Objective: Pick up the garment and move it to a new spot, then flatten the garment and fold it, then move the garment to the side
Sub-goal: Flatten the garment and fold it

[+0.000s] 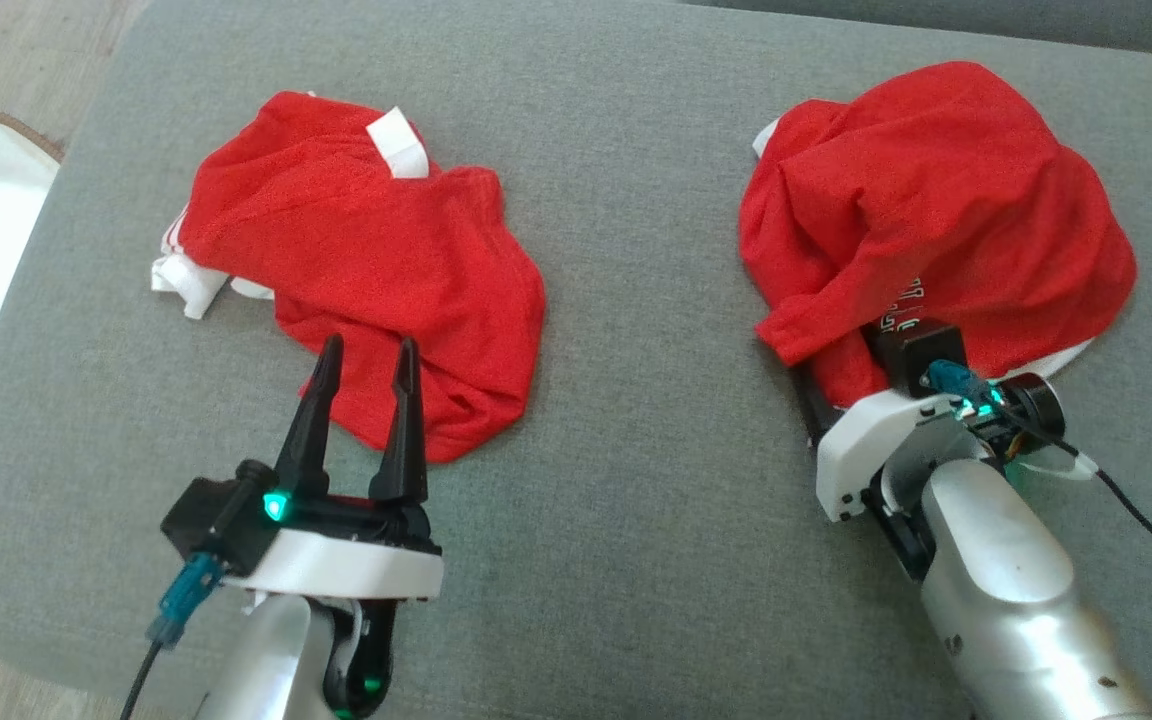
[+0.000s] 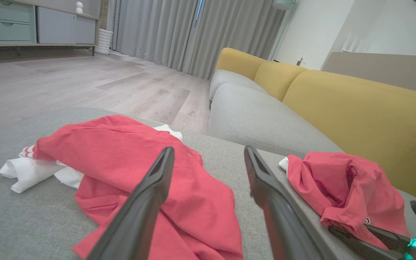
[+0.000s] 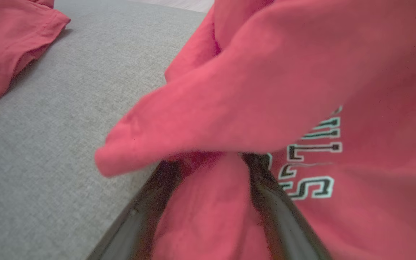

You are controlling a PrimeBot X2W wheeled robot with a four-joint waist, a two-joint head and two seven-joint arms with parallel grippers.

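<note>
**Fig. 1.** My right gripper [image 3: 209, 162] stands with jaws wide, its fingertips buried under a draped fold of the lettered red T-shirt [image 1: 936, 190]. Cloth lies between the fingers, but nothing is clamped. My left gripper [image 1: 369, 345], equally wide, hovers over the near hem of a 2nd red garment [image 1: 366, 260] on the grey cushion [image 1: 636, 450]. Risk: closing here may pinch 2 or more layers, so the shirt lifts bunched. A shallow bite on 1 fold may slip.
</note>
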